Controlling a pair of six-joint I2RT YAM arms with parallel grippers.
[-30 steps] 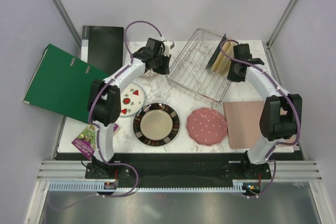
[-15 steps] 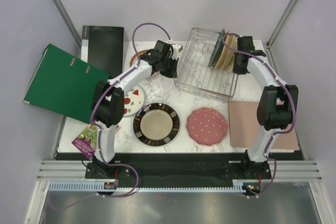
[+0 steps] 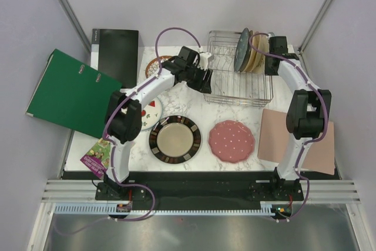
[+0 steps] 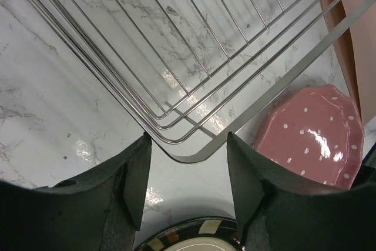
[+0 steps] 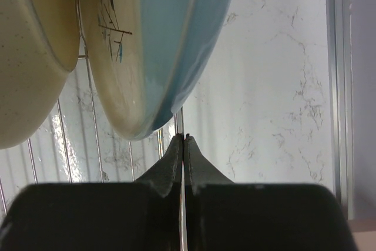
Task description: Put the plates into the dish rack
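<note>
Left wrist view: left gripper (image 4: 187, 145) jaws open astride the rack's (image 4: 194, 86) near corner, pink plate (image 4: 311, 139) close by. Right wrist view alone shows right gripper (image 5: 183, 140) jaws clamped on a rack wire below a teal plate (image 5: 176, 27). Top view: four plates (image 3: 175, 139) lie flat on the tabletop (image 3: 205, 116).

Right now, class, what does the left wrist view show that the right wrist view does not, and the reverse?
Only the left wrist: pink dotted plate, dark-rimmed plate, open left gripper around a dish rack corner. Only the right wrist: teal plate and cream plate standing upright, right gripper shut on a rack wire. Both: rack wires, marble table, tan board.
</note>
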